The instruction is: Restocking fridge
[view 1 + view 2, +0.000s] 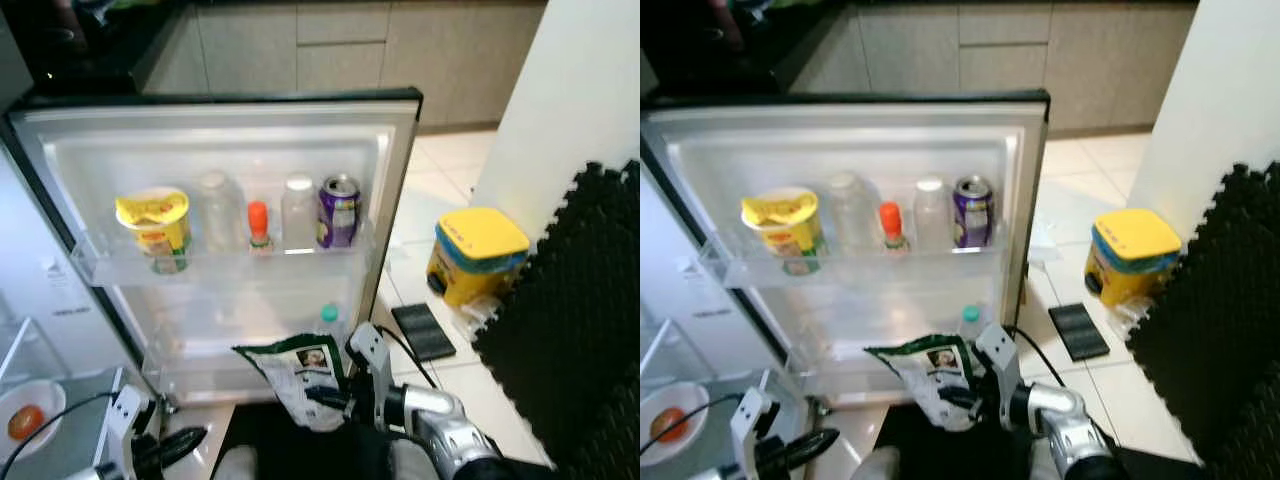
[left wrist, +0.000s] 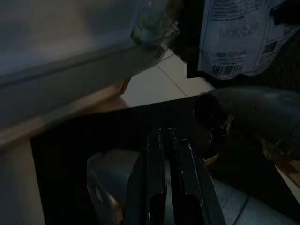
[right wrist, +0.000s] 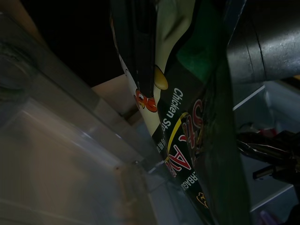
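Right gripper (image 1: 325, 400) clamps my crinkly green-and-white chicken stock bag (image 1: 300, 375) just below the open white fridge door (image 1: 230, 150); left gripper (image 1: 185, 440) closed, idle. Risk: bag snags the lower door shelf.

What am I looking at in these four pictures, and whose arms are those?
They belong to a walking household robot restocking a fridge. The two wide pictures come from its head, looking down at the open fridge door. The door shelf carries a yellow cup, two clear bottles, a small orange-capped bottle and a purple can. The two dark pictures come from cameras on its wrists. The right gripper holds a chicken stock bag in its fingers, low before the door. The left gripper hangs idle, fingers together. A yellow tub stands on the floor.
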`<state>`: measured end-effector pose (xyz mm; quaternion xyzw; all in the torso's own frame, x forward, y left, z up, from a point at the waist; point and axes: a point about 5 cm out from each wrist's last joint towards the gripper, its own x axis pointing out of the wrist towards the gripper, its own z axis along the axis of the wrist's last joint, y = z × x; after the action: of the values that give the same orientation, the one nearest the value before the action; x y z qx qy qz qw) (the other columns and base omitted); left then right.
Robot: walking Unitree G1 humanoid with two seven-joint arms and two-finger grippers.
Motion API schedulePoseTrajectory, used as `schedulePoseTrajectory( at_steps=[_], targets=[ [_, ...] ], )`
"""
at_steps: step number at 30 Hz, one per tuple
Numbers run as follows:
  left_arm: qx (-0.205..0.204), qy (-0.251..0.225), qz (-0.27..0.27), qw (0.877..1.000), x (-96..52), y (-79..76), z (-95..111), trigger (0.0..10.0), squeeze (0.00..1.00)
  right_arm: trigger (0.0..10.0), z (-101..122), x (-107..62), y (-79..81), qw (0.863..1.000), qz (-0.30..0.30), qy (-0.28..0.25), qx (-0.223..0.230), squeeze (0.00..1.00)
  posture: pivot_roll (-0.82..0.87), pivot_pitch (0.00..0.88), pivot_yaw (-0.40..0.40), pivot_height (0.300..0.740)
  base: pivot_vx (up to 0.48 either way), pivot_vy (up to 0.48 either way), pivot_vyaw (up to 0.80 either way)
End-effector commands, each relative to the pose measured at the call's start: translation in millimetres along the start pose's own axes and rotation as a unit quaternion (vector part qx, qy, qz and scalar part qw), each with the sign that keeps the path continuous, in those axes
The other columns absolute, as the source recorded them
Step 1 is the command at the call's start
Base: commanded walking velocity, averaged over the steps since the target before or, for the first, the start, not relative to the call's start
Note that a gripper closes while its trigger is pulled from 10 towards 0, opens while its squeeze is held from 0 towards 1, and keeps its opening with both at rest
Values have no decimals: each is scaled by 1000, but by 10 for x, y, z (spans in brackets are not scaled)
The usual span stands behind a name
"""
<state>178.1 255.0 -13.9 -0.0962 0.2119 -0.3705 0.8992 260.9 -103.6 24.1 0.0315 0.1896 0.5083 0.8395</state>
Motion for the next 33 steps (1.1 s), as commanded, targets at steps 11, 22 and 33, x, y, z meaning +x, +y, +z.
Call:
schedulePoseTrajectory(
  at_steps=[11,22,33],
  targets=[
    [14,-8,-22,1000,28,9,105,10000,0,10000,159,24,-26,1000,-4,-20,-19,0,59,0,-13,547,0,0,0],
    [23,-18,-33,999,65,11,184,10000,0,10000,253,48,8,999,13,-33,-27,0,62,0,-9,517,0,0,0],
    [29,-35,-58,997,119,-23,276,10000,0,10000,433,148,58,997,36,-58,-38,0,64,0,-8,482,0,0,0]
  ],
)
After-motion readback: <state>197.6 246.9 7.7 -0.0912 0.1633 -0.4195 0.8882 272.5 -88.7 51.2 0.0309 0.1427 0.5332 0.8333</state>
